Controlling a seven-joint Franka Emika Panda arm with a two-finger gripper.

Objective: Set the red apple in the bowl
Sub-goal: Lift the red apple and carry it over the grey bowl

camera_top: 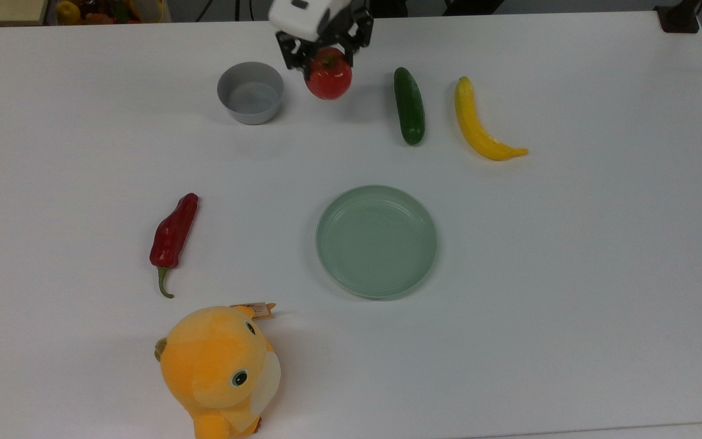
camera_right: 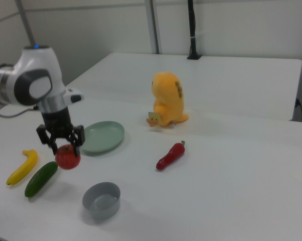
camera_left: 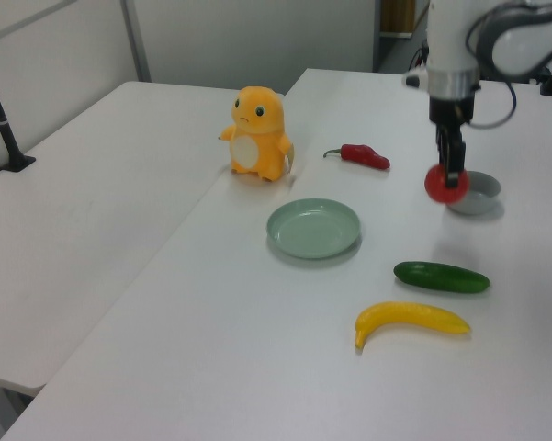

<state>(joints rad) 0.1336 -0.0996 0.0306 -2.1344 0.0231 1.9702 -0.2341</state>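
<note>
1. The white table carries every item; in the left view a second white table adjoins it on the left view's left.
2. The Franka arm reaches down over the far edge of the table in the top view, its white wrist above the fruit.
3. The orange plush toy sits near the top view's lower left, with a small tag beside its head.
4. The pale-green plate lies flat near the middle of the table, with nothing on it.
5. The yellow banana lies toward the top view's upper right, just right of the dark green cucumber, and the two are apart.
6. The red chili pepper lies to the top view's left of the plate, well apart from it, with its green stem pointing toward the plush toy.
7. The light-grey bowl stands upright with nothing in it.
8. The gripper clamps the red apple from above, a black finger on either side.
9. The red apple hangs clear of the table: in the right view it is in the air above the cucumber. In the top view it is just right of the bowl, between bowl and cucumber, and not over the bowl's opening.
</note>
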